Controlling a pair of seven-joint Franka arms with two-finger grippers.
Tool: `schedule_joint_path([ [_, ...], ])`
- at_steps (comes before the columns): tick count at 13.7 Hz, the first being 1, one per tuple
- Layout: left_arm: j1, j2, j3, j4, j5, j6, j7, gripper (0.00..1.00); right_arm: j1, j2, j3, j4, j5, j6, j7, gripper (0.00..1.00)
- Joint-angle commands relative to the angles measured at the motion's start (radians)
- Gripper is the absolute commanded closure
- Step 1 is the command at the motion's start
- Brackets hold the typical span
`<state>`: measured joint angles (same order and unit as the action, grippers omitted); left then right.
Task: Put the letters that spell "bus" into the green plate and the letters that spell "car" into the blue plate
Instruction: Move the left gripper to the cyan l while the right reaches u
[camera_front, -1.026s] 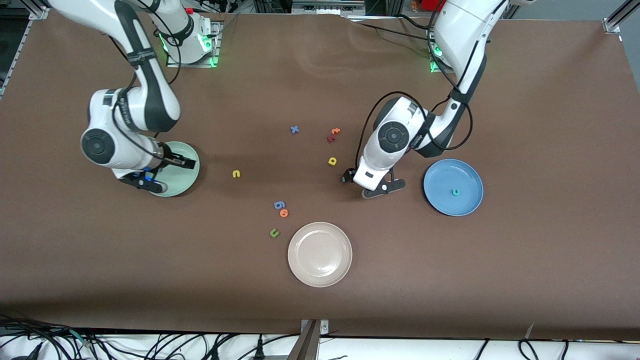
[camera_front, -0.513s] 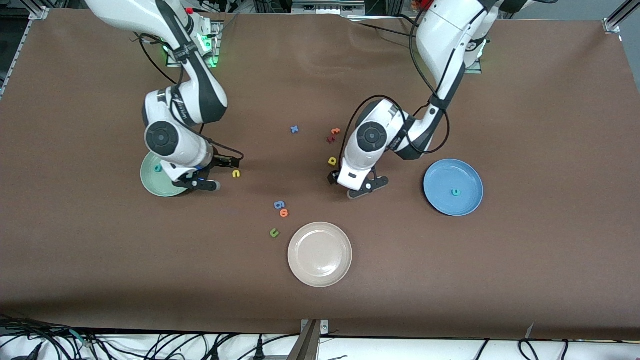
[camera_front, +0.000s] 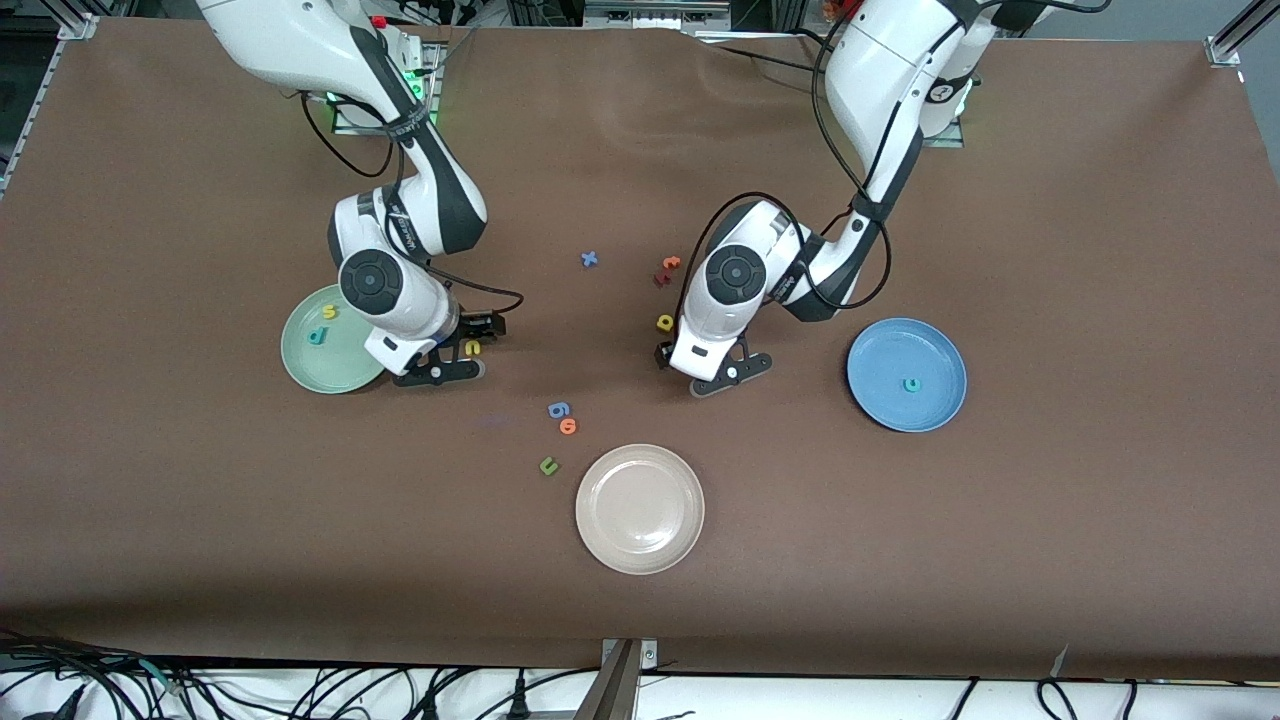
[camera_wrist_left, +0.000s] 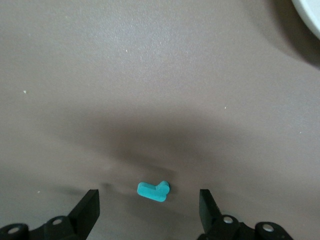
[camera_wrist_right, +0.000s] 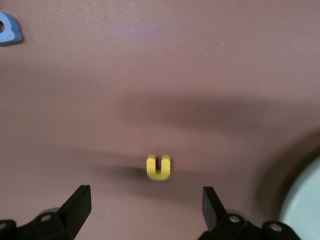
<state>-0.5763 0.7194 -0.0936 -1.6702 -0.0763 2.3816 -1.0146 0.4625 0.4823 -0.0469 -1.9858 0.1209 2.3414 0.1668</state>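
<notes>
My right gripper (camera_front: 462, 350) hangs open low over the table beside the green plate (camera_front: 300, 365), its fingers (camera_wrist_right: 80, 204) on either side of the yellow "u" (camera_wrist_right: 158, 167) (camera_front: 473, 347) without touching it. In the green plate lie the yellow "s" (camera_front: 328, 312) and the teal-blue "b" (camera_front: 315, 337). My left gripper (camera_wrist_left: 148, 210) (camera_front: 697, 365) is open low over the teal "r" (camera_wrist_left: 153, 190), which lies flat between its fingers (camera_wrist_left: 88, 206); the front view hides that letter under the hand. The yellow "a" (camera_front: 665, 322) lies beside that hand. The blue plate (camera_front: 880, 345) holds the teal "c" (camera_front: 911, 384).
A beige-white plate (camera_front: 640, 508) sits nearer the front camera. Loose letters lie mid-table: a blue "x" (camera_front: 589, 259), an orange "t" (camera_front: 671, 263), a dark red one (camera_front: 661, 278), a blue one (camera_front: 558, 409), an orange "o" (camera_front: 568, 426) and an olive "u" (camera_front: 548, 465).
My right arm swung off the green plate to the yellow "u", uncovering the "s" and "b" in the plate. My left hand shifted a little toward the right arm's end.
</notes>
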Motion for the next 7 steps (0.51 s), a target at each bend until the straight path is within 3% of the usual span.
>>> schedule_joint_path([
  [1,0.000,0.015,0.003,0.027,0.024,-0.009,0.002,0.18,0.004,0.038,-0.004,-0.015,-0.006,0.071,-0.047,0.01],
  [5,-0.007,0.025,0.003,0.027,0.024,-0.007,-0.001,0.26,0.002,0.048,-0.004,-0.033,-0.003,0.072,-0.046,0.02],
  [7,-0.008,0.028,0.003,0.027,0.023,-0.004,-0.012,0.29,0.001,0.050,-0.004,-0.041,-0.001,0.096,-0.046,0.08],
])
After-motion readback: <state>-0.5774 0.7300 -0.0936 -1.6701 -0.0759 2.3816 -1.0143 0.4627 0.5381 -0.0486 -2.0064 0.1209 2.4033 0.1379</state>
